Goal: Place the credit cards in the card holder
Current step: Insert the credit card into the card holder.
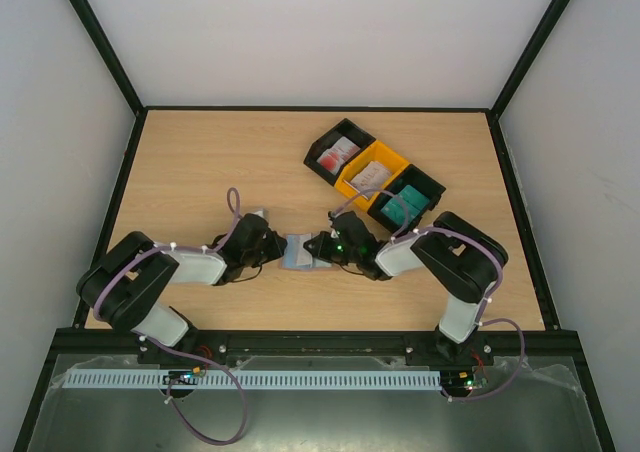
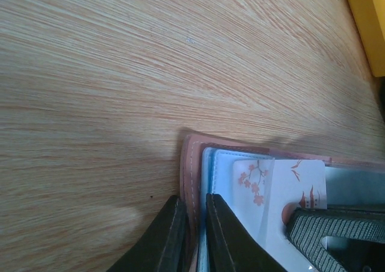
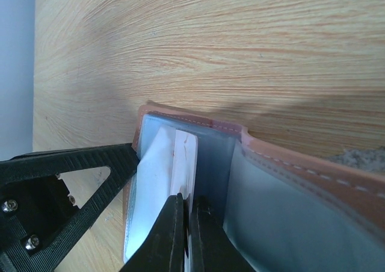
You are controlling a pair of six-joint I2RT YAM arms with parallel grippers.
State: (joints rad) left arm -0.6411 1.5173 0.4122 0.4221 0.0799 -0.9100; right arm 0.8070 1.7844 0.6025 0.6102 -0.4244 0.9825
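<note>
Bench: pale wood-grain top (image 1: 200,172), and both arms reach in to meet near its middle.
Trays: three in a row (image 1: 397,157) at about 1 o'clock from bench centre: black, yellow, black. Spare cards lie in them, white-and-red ones (image 1: 338,157) at the far end and teal ones (image 1: 405,210) at the near end.
Card holder: it lies open (image 1: 298,252) just toward 6 o'clock of centre, right between the two arms, with its blue-grey pockets showing inside the brown cover (image 3: 289,188).
Left gripper: (image 2: 194,230) fingers narrow, nipping the holder's brown stitched edge at its 9 o'clock side and pinning it in place.
Right gripper: (image 3: 186,236) fingers pressed tight on a white credit card (image 3: 183,160) with red marks, reaching from 3 o'clock. The card's free end sits among the pockets, but whether it's truly in a slot I can't tell.
Handling: the card looks light, stiff and slick, so pinch it flat near the trailing short edge. The holder looks soft and floppy and is likely to slide or fold unless it's held by the cover edge.
</note>
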